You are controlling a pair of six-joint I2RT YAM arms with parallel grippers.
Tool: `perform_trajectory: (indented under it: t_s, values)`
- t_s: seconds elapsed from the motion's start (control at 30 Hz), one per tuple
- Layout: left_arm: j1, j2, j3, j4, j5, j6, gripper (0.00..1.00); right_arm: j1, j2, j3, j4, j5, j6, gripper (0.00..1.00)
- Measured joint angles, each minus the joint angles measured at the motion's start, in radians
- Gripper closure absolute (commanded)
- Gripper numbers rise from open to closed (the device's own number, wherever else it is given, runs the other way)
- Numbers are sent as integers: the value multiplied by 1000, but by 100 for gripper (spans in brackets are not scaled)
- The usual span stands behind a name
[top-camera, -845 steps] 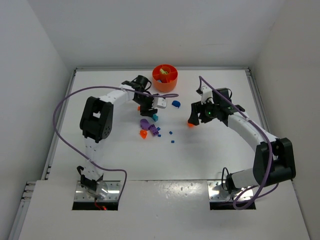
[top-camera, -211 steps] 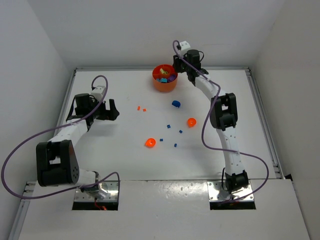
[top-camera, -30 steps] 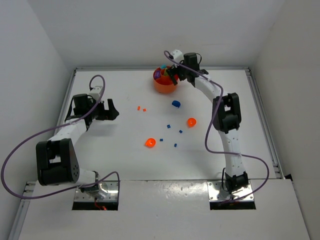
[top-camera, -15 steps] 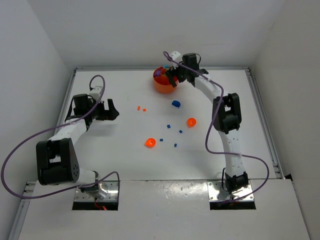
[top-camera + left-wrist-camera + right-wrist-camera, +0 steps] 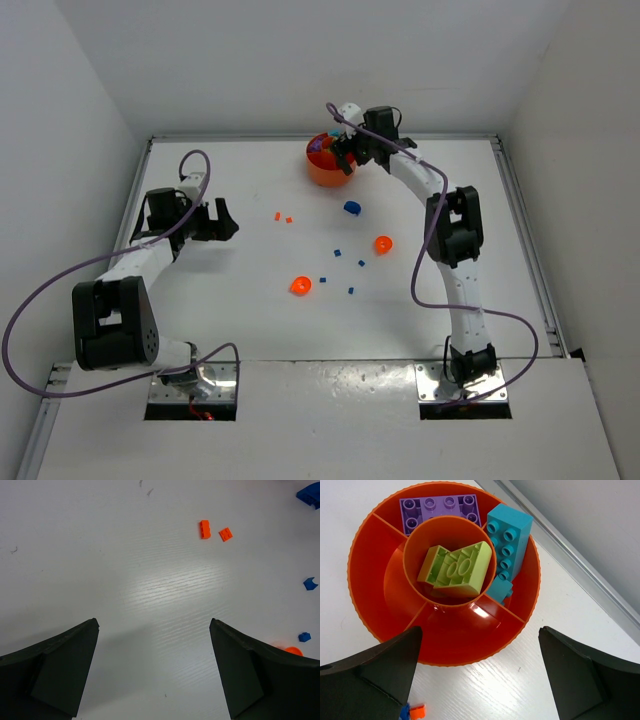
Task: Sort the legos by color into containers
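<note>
The round orange dish [image 5: 522,625] holds a purple brick [image 5: 440,507], cyan bricks [image 5: 507,535] and a lime green piece [image 5: 455,570] in its centre cup. My right gripper [image 5: 480,630] is open and empty, hovering above the dish [image 5: 322,172]; in the top view it [image 5: 343,154] sits over the rim. My left gripper [image 5: 153,622] is open and empty over bare table at the left [image 5: 227,219]. Loose on the table are two small orange bricks [image 5: 205,529], a blue piece [image 5: 352,208], two rounded orange bits [image 5: 383,243] and several tiny blue squares [image 5: 337,252].
The white table has a raised rail [image 5: 400,137] along the back and white walls at both sides. A second rounded orange bit [image 5: 301,286] lies mid-table. A tiny orange piece [image 5: 418,711] lies just in front of the dish.
Nothing visible moved in the last second. Since the older frames the purple and cyan pieces have left the table, the right gripper came over the dish, and the left arm drew back left.
</note>
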Motion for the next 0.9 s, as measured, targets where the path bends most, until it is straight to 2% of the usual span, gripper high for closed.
perform_trajectory:
  t_s: [0.37, 0.73, 0.9]
  values:
    - [0, 0, 0, 0, 0, -1, 0, 0, -23, -32, 10, -17, 1, 0]
    - [0, 3, 38, -44, 1, -6, 0, 0, -124, -107, 16, -45, 19, 0]
    - [-1, -73, 37, -61, -9, 19, 0, -1, -224, -203, -1, -55, 61, 0]
